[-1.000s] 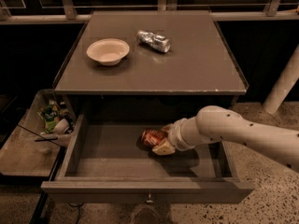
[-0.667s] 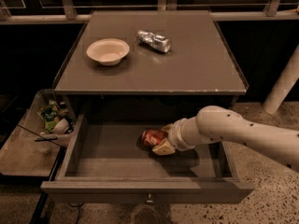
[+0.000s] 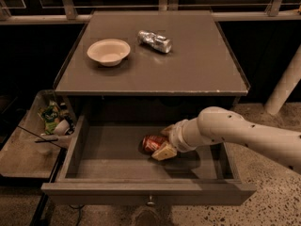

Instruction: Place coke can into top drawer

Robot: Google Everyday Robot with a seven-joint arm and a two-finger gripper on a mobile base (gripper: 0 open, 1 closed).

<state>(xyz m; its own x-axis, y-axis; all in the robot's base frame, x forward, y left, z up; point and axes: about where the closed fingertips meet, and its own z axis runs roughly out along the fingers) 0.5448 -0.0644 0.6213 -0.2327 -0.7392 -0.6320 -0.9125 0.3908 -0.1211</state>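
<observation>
The top drawer [image 3: 117,192] is pulled open below the cabinet top. The red coke can [image 3: 150,142] lies on its side, low inside the drawer, right of the middle. My gripper [image 3: 159,143] reaches in from the right on the white arm [image 3: 225,131]. Its two tan fingers [image 3: 164,151] sit on either side of the can's right end and are opening. The can touches the drawer floor.
On the cabinet top [image 3: 197,69] stand a white bowl [image 3: 108,51] and a crinkled silver can [image 3: 154,41]. A low side shelf [image 3: 23,154] with snack packets and a cup is at the left. A white post [image 3: 284,86] stands at the right.
</observation>
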